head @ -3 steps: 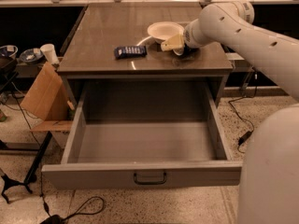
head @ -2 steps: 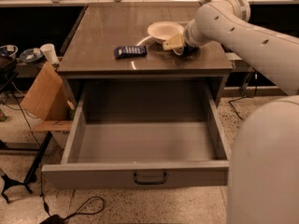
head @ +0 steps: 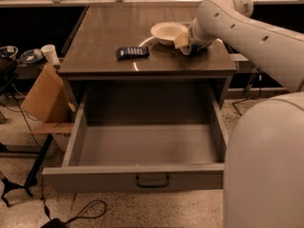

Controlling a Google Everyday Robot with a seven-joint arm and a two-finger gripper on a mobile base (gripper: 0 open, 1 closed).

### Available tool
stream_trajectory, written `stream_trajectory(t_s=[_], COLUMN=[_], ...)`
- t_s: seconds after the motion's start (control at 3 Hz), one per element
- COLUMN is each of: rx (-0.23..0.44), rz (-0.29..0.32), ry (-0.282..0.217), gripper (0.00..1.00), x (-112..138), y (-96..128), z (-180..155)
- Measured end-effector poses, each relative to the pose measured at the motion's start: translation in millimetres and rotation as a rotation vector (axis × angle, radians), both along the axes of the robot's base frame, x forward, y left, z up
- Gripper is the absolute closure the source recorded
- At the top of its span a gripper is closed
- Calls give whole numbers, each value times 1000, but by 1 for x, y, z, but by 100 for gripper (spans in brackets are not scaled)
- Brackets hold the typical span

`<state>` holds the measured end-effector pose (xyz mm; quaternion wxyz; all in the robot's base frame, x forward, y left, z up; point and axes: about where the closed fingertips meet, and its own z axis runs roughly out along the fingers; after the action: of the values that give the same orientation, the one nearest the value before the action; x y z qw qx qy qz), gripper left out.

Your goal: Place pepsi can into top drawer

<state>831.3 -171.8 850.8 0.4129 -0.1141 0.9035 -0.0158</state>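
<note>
My gripper (head: 189, 42) is low over the right side of the cabinet top, right beside a white bowl (head: 166, 31), at the end of my white arm (head: 247, 27), which reaches in from the right. The pepsi can shows partly, at my gripper, right of the bowl. The top drawer (head: 133, 177) is pulled wide open below the cabinet top, its grey inside is bare, and its dark pull handle (head: 152, 180) is centred on the front panel.
A flat dark blue snack packet (head: 132, 52) lies on the brown cabinet top (head: 114, 27), left of the bowl. A cardboard box (head: 42, 96) and a white cup (head: 49, 54) stand to the left. Cables and a stand lie on the floor at lower left.
The gripper stays beside the bowl. My arm's near part fills more of the right foreground than before. The drawer, bowl and packet have not moved.
</note>
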Motion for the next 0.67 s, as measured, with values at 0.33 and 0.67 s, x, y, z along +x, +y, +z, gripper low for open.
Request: stream_trajectory(t_s=[0.33, 0.67], rx=[3, 9], rz=[-15, -10], ry=[-3, -25], gripper=[66, 89], x=[-15, -39], y=[-8, -14], z=[11, 27])
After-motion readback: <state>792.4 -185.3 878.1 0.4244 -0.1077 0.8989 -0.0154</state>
